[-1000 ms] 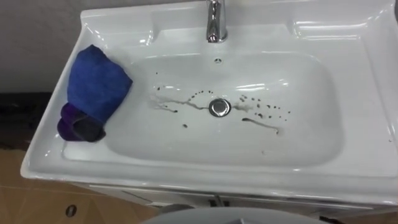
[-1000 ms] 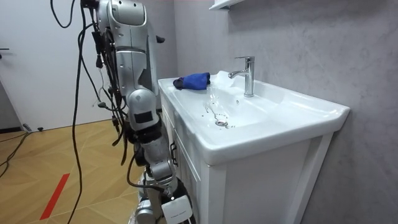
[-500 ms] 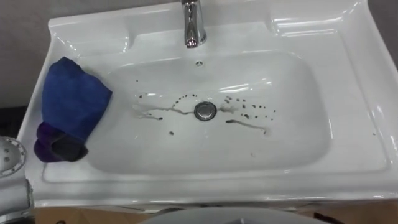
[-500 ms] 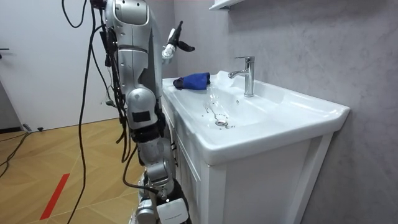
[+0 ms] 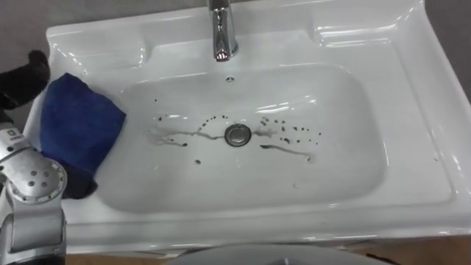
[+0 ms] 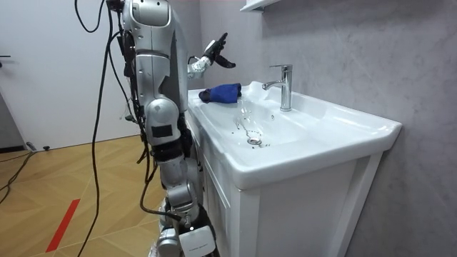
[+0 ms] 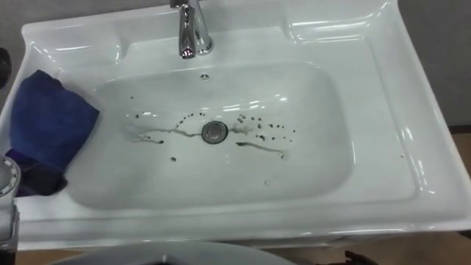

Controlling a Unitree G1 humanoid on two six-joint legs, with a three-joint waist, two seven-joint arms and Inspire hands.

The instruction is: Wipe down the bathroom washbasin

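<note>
Room: grey plastered wall (image 6: 357, 50) behind, pale wooden floor (image 6: 71, 185), and a white cabinet (image 6: 300, 207) carrying the basin against that wall.
Basin: a white rectangular basin (image 5: 412, 147) with a broad flat rim and a shallow bowl.
Robot: it stands upright close to the basin's front edge, facing it, on the room view's left.
Faucet: a chrome faucet (image 5: 221, 33) stands upright at the middle of the back rim.
Drain: a round metal drain (image 5: 237, 135) sits in the middle of the bowl.
Dirt: dark specks and thin smears (image 5: 283, 151) trail to either side of the drain, along the bowl's floor.
Cloth: a blue cloth (image 5: 73, 129) lies bunched on the left rim, its inner edge drooping over the lip of the bowl, with a darker fold at its near end.
Left hand: the left hand (image 6: 216, 51) is raised in the air over the basin's left end, above the cloth and clear of it; its dark fingers are spread loosely and it holds nothing.
</note>
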